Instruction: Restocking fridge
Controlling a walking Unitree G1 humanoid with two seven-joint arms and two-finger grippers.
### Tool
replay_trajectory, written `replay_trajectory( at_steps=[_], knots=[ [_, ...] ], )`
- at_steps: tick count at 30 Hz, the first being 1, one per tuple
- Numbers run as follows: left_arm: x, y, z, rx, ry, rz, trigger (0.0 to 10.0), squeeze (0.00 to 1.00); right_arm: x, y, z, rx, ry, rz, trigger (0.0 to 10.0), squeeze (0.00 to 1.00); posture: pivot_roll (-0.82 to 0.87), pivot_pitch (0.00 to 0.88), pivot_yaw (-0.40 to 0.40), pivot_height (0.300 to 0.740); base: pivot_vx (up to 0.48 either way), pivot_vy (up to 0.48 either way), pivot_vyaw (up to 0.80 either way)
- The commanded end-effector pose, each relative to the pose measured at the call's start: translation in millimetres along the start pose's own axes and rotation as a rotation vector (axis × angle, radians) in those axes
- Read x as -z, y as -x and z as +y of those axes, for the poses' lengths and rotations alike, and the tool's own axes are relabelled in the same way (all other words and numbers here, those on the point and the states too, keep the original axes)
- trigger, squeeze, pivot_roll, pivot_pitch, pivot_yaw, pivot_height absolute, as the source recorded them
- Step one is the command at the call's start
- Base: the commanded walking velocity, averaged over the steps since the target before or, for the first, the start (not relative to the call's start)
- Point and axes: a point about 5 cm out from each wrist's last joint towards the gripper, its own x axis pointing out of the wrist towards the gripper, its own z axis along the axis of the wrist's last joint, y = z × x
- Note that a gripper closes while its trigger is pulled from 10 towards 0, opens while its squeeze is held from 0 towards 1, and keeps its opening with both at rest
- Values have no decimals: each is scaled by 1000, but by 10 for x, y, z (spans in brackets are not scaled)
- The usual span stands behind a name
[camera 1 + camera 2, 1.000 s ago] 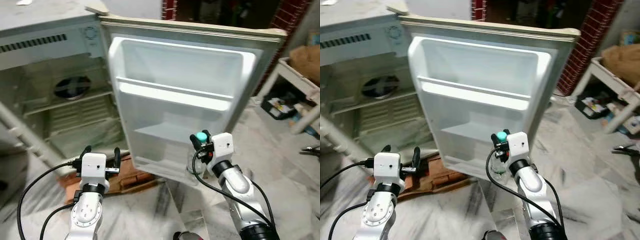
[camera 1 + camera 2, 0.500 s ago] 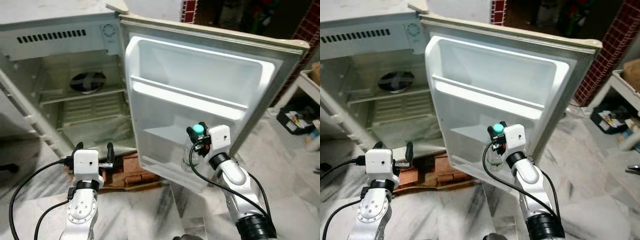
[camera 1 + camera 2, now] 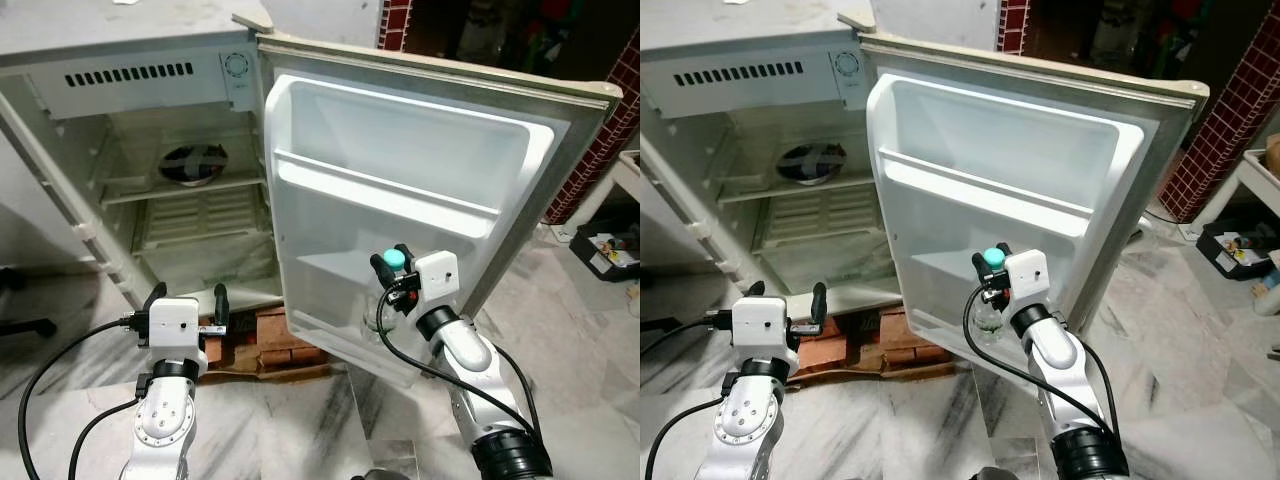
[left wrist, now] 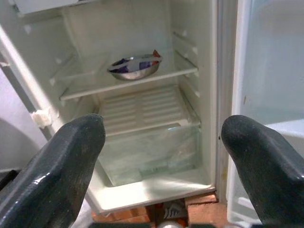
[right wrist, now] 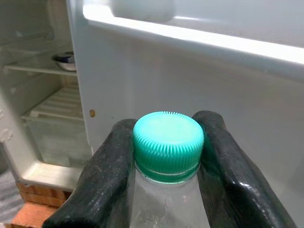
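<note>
The two head eyes are looking forward and down from above at the open fridge (image 3: 150, 150) and its door (image 3: 420, 200), sharing nearly the whole scene. The left wrist camera is facing into the fridge's far interior from low and near. The right wrist camera is sitting very close behind the bottle (image 5: 167, 142), facing the door's inner shelf (image 5: 199, 40).

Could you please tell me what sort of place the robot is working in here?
Probably a home's utility or storage corner, not a fitted kitchen: the open white fridge stands raised on red bricks over a grey-veined marble floor, with a red brick pillar behind the door.
</note>
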Motion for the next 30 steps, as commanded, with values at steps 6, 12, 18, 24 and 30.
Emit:
replay_trajectory(
  at_steps=[6,12,18,24,30],
  knots=[
    [23,-24,55,-40,-19,15,10000,0,-59,-46,21,-17,15,-32,10000,0,-11,47,32,645,0,0,0],
    [33,-18,63,-51,-28,23,10000,0,-100,-93,12,-18,16,-50,10000,0,-6,54,30,635,0,0,0],
    [60,26,27,-59,-19,35,10000,0,-78,-82,17,-18,22,-40,10000,0,-5,57,28,635,0,0,0],
    [93,77,-3,-61,0,54,10000,0,-1,-29,18,-9,17,-16,10000,0,-6,53,22,635,0,0,0],
    [97,85,18,-63,20,59,10000,0,13,-20,-23,-5,25,-8,10000,0,-10,55,20,635,0,0,0]
  ],
)
